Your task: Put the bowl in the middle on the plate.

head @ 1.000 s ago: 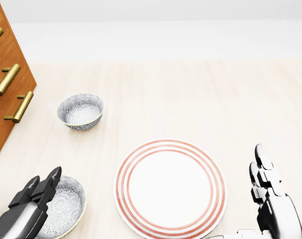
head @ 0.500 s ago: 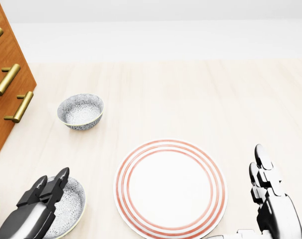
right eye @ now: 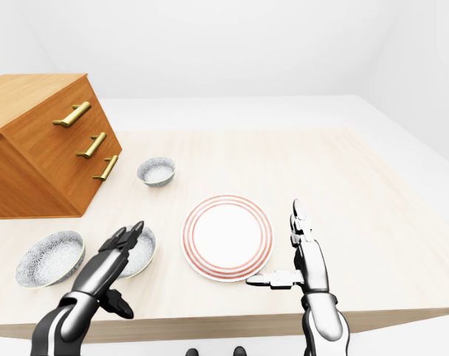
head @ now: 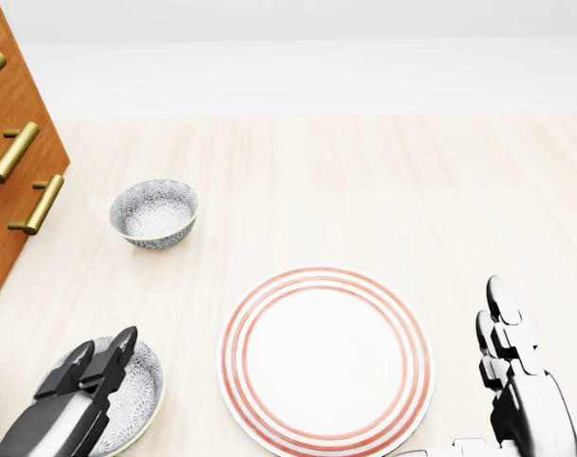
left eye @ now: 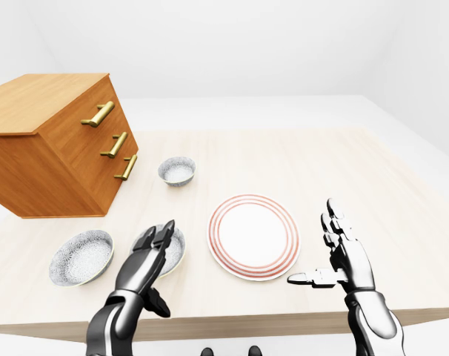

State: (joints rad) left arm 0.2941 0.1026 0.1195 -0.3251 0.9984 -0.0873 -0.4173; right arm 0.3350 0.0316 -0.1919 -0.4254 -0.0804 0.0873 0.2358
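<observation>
Three patterned bowls lie on the pale wooden table. The middle bowl [head: 141, 395] sits at the lower left of the head view, just left of the red-ringed plate [head: 325, 357]. My left hand [left eye: 156, 243] hovers over this bowl with its fingers stretched out and open, covering the bowl's left part. My right hand [left eye: 334, 251] stands open to the right of the plate, fingers up and thumb pointing left, holding nothing. Nothing lies on the plate.
A small bowl [head: 154, 212] stands higher up, near the wooden drawer chest [left eye: 58, 144] with brass handles at the left. A wider bowl [left eye: 81, 257] lies at the far left. The table's near edge [left eye: 247, 320] runs just below my hands.
My left hand has slid a little to the right, further over the middle bowl. The right hand, the plate and the bowls have not moved.
</observation>
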